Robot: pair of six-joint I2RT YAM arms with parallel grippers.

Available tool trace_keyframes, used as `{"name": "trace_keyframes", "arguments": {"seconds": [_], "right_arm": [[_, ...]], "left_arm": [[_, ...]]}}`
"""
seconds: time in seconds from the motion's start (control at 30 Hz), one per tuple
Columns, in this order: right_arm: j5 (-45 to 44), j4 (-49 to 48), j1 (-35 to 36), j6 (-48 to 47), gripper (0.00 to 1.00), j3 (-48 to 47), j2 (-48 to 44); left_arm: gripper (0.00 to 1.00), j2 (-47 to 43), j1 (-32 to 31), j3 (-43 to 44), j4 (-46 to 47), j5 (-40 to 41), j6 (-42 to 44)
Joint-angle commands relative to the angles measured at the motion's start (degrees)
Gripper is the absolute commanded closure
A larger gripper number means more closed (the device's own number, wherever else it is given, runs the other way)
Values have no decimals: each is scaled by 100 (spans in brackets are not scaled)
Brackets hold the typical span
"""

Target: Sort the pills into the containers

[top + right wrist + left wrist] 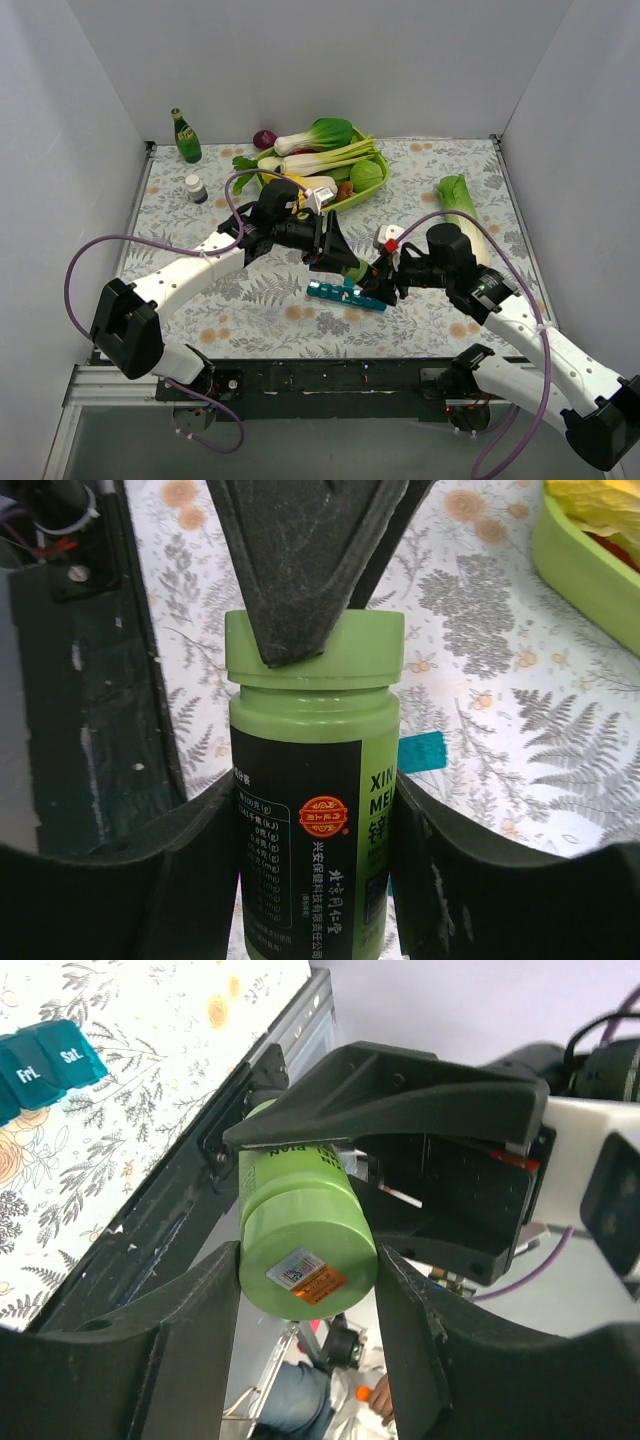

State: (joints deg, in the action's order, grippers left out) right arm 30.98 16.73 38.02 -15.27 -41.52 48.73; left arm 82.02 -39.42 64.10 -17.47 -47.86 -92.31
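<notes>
Two tools share one green bottle (300,1220): the left tool (305,1290) is clamped on its cap (375,645), and the right tool (315,825) grips its body. Just below both tools the teal containers (345,295) lie flat on the tabletop (250,300). That strip looks light, stiff and likely to skate, so I'd pinch it across its narrow width. No pills show anywhere. Only the Fri and Sat lids (45,1060) read clearly, and they seem closed.

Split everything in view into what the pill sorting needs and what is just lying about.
For the job:
- green pill bottle, clamped by the left gripper and right gripper
- teal pill organizer

Lying about:
- vegetable basket
- green glass bottle
- small white bottle
- leafy stalk
- purple onion
</notes>
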Motion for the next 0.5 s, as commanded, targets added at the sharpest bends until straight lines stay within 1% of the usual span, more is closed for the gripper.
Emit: {"name": "trace_keyframes", "arguments": {"seconds": [0.0,0.03,0.1,0.13,0.2,0.23,0.27,0.33,0.4,0.47], "right_arm": [[1119,-1171,-40,743,99,-331,-92],[1382,-1233,-58,971,99,-287,-109],[1647,-1426,-75,1235,99,-103,-136],[1822,-1618,-93,1620,99,-24,-153],[1972,-1918,-172,1956,99,205,-180],[2034,-2093,-190,2088,99,258,-180],[2069,-2165,-225,2342,99,319,-180],[2122,-2262,-295,2484,99,451,-171],[2201,-2481,-365,2791,99,617,-153],[2315,-2691,-400,3046,99,750,-171]], "left_arm": [[87,-160,-145,-46,280,-1023,660],[87,-125,-145,-3,53,-1276,1019],[87,-46,-145,94,-264,-1436,1451],[87,-28,-145,120,-561,-1454,1853],[87,59,-171,313,-984,-1394,2312],[87,190,-189,427,-1551,-1332,2567],[87,261,-206,637,-1801,-1097,2978],[86,445,-294,849,-2415,-946,3306],[86,525,-408,1069,-2646,-892,3631],[84,578,-452,1122,-2709,-1023,3720]]}}
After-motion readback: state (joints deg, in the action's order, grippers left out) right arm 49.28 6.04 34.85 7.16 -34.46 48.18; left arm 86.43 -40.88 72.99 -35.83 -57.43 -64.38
